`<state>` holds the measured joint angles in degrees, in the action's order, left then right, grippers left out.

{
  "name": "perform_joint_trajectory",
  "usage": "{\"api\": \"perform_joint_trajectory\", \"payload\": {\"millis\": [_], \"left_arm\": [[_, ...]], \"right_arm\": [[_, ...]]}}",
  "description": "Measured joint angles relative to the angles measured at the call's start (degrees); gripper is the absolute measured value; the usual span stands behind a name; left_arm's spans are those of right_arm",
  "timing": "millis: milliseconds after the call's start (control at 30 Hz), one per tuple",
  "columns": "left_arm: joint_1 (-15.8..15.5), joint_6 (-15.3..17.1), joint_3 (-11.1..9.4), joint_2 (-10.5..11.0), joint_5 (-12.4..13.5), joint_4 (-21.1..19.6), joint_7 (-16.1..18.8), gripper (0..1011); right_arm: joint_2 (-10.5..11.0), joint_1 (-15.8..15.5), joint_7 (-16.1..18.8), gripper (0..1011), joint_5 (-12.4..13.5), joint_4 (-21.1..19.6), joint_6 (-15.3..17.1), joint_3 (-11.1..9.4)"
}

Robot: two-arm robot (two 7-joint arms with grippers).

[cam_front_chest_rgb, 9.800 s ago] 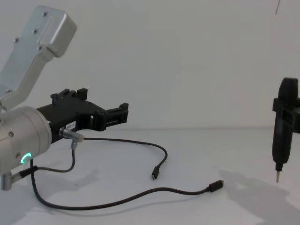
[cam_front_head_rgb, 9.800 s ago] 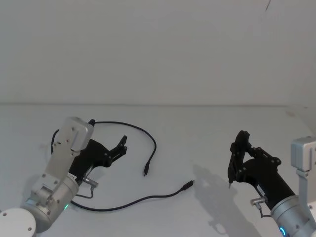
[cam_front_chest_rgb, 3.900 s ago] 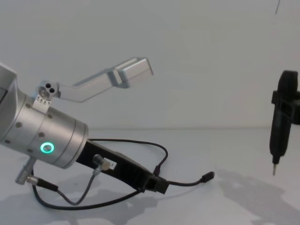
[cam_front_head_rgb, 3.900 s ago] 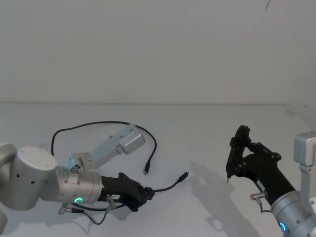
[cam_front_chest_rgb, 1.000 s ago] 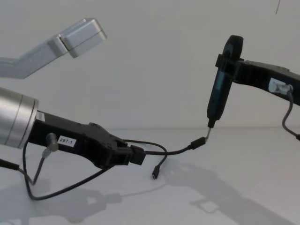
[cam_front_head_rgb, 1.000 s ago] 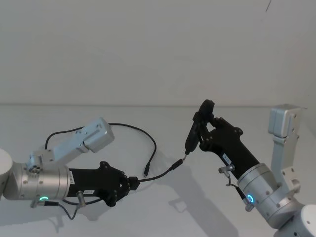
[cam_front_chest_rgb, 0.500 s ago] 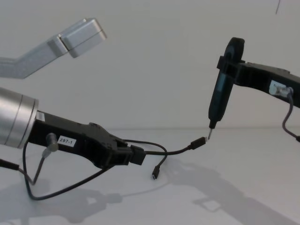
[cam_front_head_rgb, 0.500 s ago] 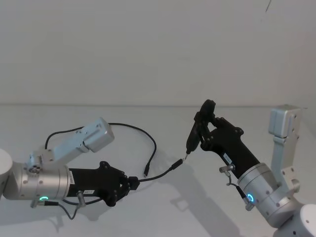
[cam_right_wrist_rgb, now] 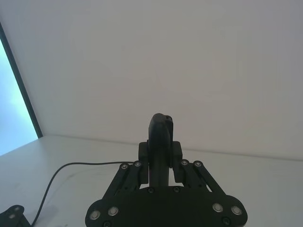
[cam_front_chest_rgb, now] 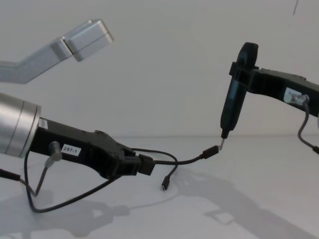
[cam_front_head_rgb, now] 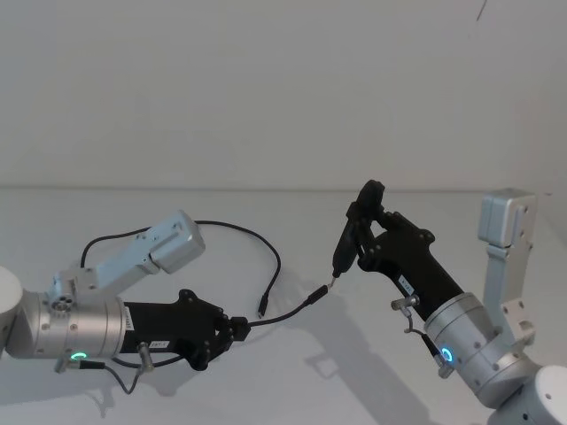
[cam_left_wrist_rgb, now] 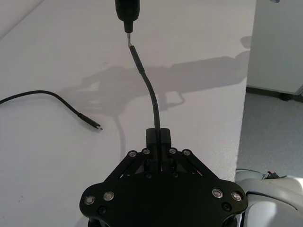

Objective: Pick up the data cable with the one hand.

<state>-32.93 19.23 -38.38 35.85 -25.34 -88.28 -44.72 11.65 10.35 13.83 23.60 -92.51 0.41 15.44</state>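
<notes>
Chest view: left end effector [cam_front_chest_rgb: 144, 165] pinching data cable [cam_front_chest_rgb: 192, 159], near plug lifted off bench [cam_front_chest_rgb: 259, 199]. Right end effector [cam_front_chest_rgb: 235, 107] clamped on black probe [cam_front_chest_rgb: 233, 107], tip beside plug. Far end still on bench; pickup mostly done.

Head view high, angled down over the white table [cam_front_head_rgb: 292, 372], chest view low, level across it, each wrist view close behind its own gripper, all sharing that table
</notes>
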Motion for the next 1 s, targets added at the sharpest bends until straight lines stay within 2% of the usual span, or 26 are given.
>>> {"api": "perform_joint_trajectory", "payload": {"millis": [1000], "left_arm": [[0.0, 0.0, 0.0, 0.0, 0.0, -0.01, 0.0, 36]], "right_arm": [[-0.04, -0.17, -0.51, 279, -0.46, -0.3, 0.71, 0.05]]}}
